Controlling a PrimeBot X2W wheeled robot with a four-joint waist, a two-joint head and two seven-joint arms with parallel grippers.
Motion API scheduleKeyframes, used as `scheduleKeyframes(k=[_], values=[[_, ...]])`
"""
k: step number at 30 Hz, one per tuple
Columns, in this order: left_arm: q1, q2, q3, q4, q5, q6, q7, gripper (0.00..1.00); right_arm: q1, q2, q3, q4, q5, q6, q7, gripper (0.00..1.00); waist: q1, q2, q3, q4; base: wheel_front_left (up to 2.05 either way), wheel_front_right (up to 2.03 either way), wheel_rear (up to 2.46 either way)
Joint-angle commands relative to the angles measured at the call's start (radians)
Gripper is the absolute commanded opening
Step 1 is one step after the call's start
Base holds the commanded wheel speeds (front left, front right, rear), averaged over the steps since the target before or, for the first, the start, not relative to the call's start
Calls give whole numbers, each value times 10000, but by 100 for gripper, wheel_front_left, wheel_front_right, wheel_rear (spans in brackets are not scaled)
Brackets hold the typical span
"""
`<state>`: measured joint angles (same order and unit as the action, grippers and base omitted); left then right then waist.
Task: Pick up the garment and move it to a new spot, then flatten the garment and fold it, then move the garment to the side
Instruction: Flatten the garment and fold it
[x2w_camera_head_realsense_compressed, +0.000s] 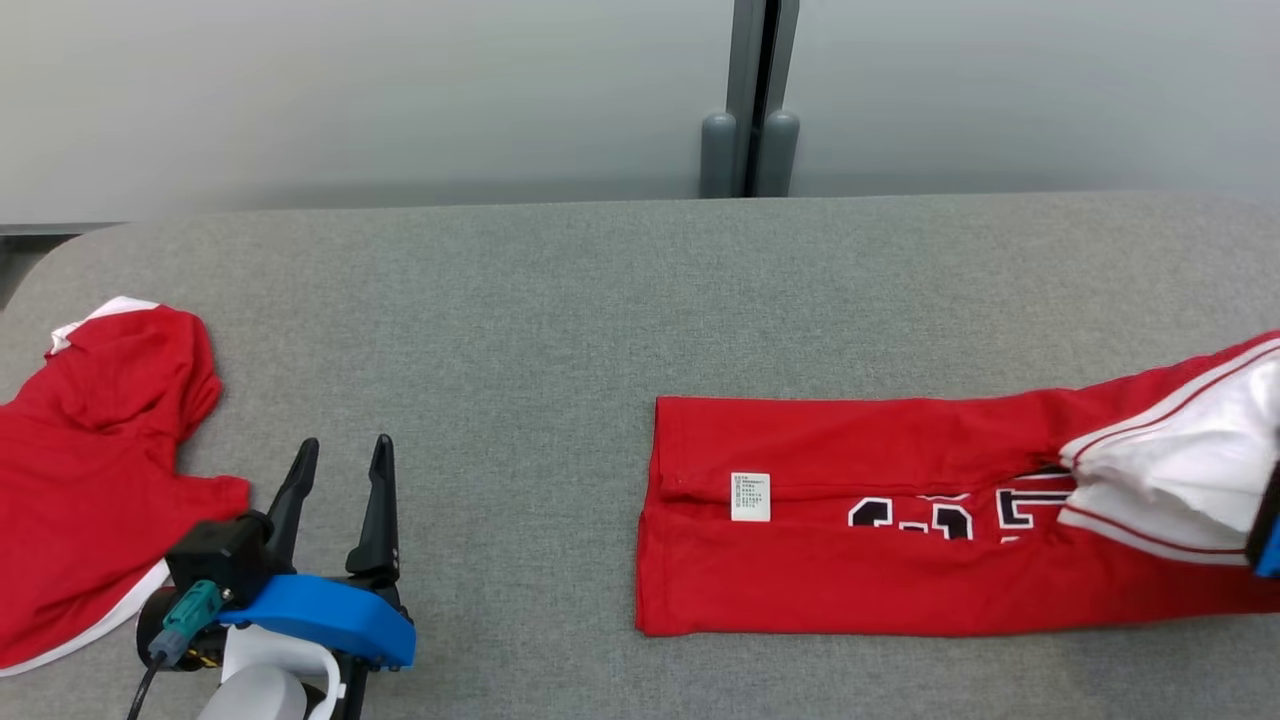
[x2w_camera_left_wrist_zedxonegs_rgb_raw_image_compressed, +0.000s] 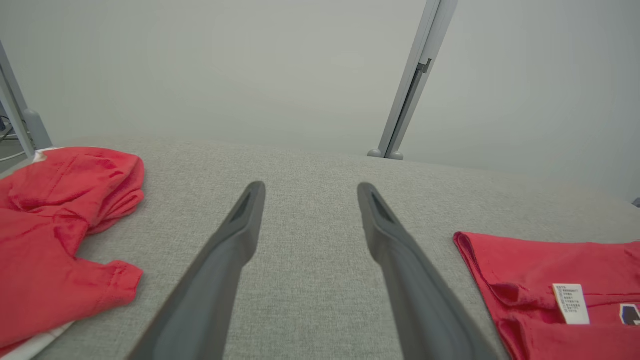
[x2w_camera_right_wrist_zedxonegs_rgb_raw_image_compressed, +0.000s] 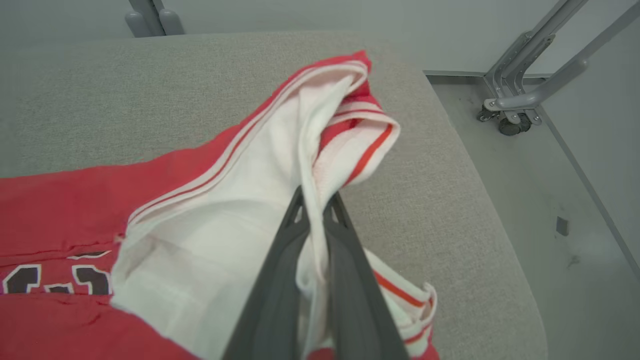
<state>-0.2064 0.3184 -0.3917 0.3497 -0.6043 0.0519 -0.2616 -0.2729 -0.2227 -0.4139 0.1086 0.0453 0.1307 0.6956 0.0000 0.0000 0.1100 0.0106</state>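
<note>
A red garment (x2w_camera_head_realsense_compressed: 900, 520) with white trim and black lettering lies folded into a long strip on the grey table (x2w_camera_head_realsense_compressed: 560, 300), right of centre. A white label shows near its left end (x2w_camera_left_wrist_zedxonegs_rgb_raw_image_compressed: 540, 300). My right gripper (x2w_camera_right_wrist_zedxonegs_rgb_raw_image_compressed: 315, 200) is shut on the garment's white end (x2w_camera_right_wrist_zedxonegs_rgb_raw_image_compressed: 280, 165), which is lifted off the table at the right edge. My left gripper (x2w_camera_head_realsense_compressed: 340, 455) stands open over bare table at the lower left, apart from the strip, with nothing between its fingers (x2w_camera_left_wrist_zedxonegs_rgb_raw_image_compressed: 385, 220).
A second red garment (x2w_camera_head_realsense_compressed: 90, 470) lies crumpled at the table's left edge, close to my left gripper. A grey post (x2w_camera_head_realsense_compressed: 750, 100) rises behind the table. Beyond the table's rounded right edge is floor with a wheeled metal frame (x2w_camera_right_wrist_zedxonegs_rgb_raw_image_compressed: 525, 95).
</note>
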Motion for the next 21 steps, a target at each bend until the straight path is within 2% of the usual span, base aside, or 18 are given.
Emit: scheduleKeyframes(k=[1,8,13,21], values=[[83,8,20,-48,-12,11,-46,100,198,166,210,-131,82,2,113,0,0,0,-52,23,0,0,0],[190,113,-55,-126,-68,-3,18,100,341,860,2201,-767,391,3,366,0,0,0,-186,152,0,0,0],[203,185,-71,-216,-86,50,106,100,-57,1328,4026,-713,672,3,-22,0,0,0,-117,198,0,0,0],[-191,251,-247,-294,33,-76,211,100,-1011,1716,5999,1119,1344,4,-809,0,0,0,282,420,0,0,0]])
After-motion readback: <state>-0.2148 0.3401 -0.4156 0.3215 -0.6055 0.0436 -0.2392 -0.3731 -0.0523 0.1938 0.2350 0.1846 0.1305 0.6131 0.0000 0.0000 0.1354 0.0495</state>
